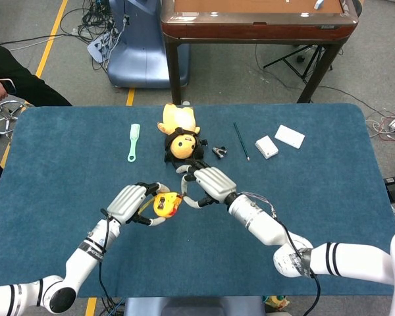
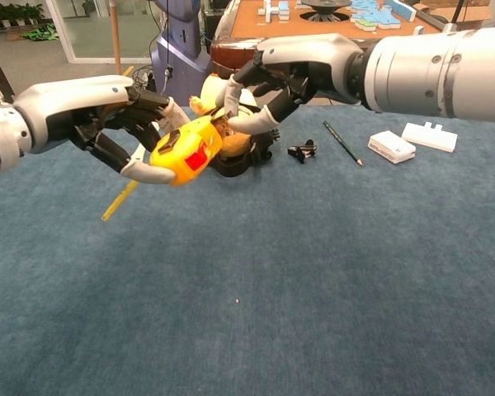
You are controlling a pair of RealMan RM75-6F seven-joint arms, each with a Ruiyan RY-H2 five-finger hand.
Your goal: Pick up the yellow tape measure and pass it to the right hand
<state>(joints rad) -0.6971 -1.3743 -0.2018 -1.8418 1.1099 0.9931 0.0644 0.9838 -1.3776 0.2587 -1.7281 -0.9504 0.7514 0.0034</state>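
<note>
The yellow tape measure (image 1: pixel 163 204) with a red button (image 2: pixel 184 151) hangs above the blue table, and my left hand (image 1: pixel 133 203) grips it from the left and below. In the chest view the left hand (image 2: pixel 120 124) wraps its fingers around the case, and a short yellow strip of blade (image 2: pixel 120 200) hangs down to the left. My right hand (image 1: pixel 210 184) hovers just right of the case. Its fingers (image 2: pixel 249 124) are curved, with the tips close together at the tape's right end. I cannot tell whether they touch it; they do not hold it.
A yellow and black plush toy (image 1: pixel 180 135) lies just behind the hands. A green comb (image 1: pixel 133 141) lies to the left. A black clip (image 1: pixel 219 152), a pencil (image 1: pixel 241 140) and two white boxes (image 1: pixel 266 147) (image 1: pixel 289 136) lie to the right. A wooden table (image 1: pixel 250 20) stands beyond the far edge.
</note>
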